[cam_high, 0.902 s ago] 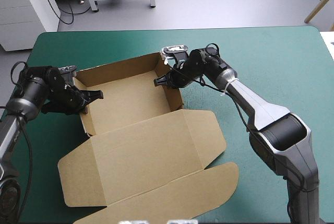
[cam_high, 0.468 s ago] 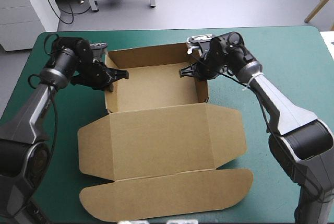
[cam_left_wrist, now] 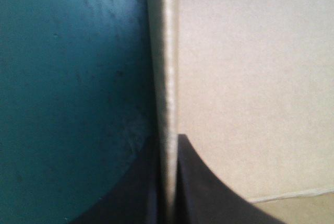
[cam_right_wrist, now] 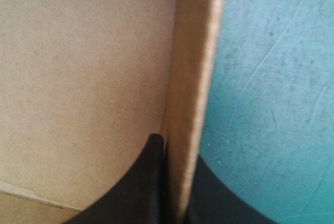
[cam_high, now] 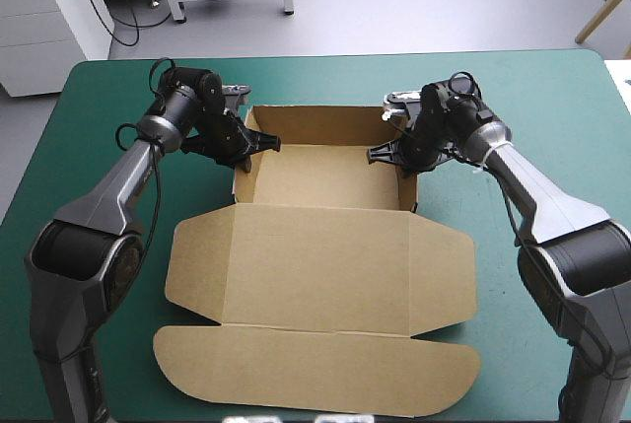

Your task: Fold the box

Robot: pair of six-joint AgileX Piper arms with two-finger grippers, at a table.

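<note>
Brown box [cam_high: 325, 178]: open tray, walls raised, on the bench's far half, lid [cam_high: 315, 270] flat on the near side. The left gripper [cam_high: 258, 145] is clenched on the tray's left wall edge, the right gripper [cam_high: 380, 155] on its right wall edge. The bench [cam_high: 532, 88] shows wide teal-green cover on both sides of the box and a narrower strip beyond its far wall.

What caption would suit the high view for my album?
Black left pincer and right pincer clamp opposite walls of the brown cardboard box, lid flat.

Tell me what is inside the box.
The box holds only its bare brown floor. Each arm's jaws pinch a side wall from above, hiding the small patch of inner wall they cover.
</note>
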